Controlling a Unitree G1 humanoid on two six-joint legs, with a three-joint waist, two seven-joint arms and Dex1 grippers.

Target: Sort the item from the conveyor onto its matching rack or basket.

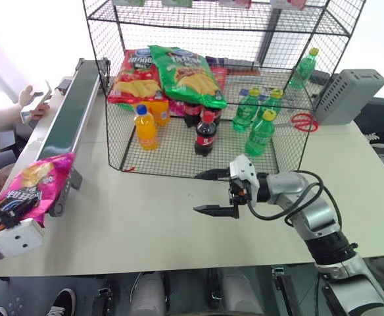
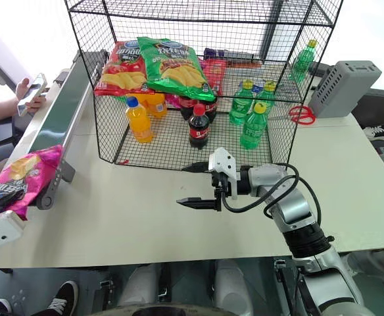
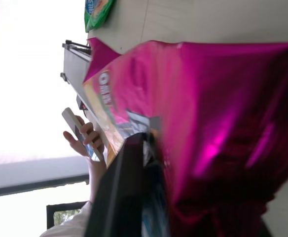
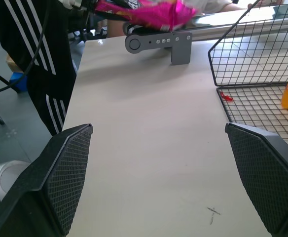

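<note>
Shiny magenta-pink chip bag (image 1: 33,186) sits at the near end of the dark-green conveyor belt (image 1: 70,115), at nine o'clock, clamped in the left gripper (image 1: 1,214). Right gripper (image 1: 213,191) hangs spread wide, empty, over the pale tabletop (image 1: 152,217); black wire-mesh rack (image 1: 212,85) at twelve.

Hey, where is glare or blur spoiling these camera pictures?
Left wrist view: blown-out white window light on one side, and the pink chip bag sits close, soft and shiny with glare. Left eye view: bright wash along the left edge near the conveyor. Right wrist view: the table is evenly lit.
</note>
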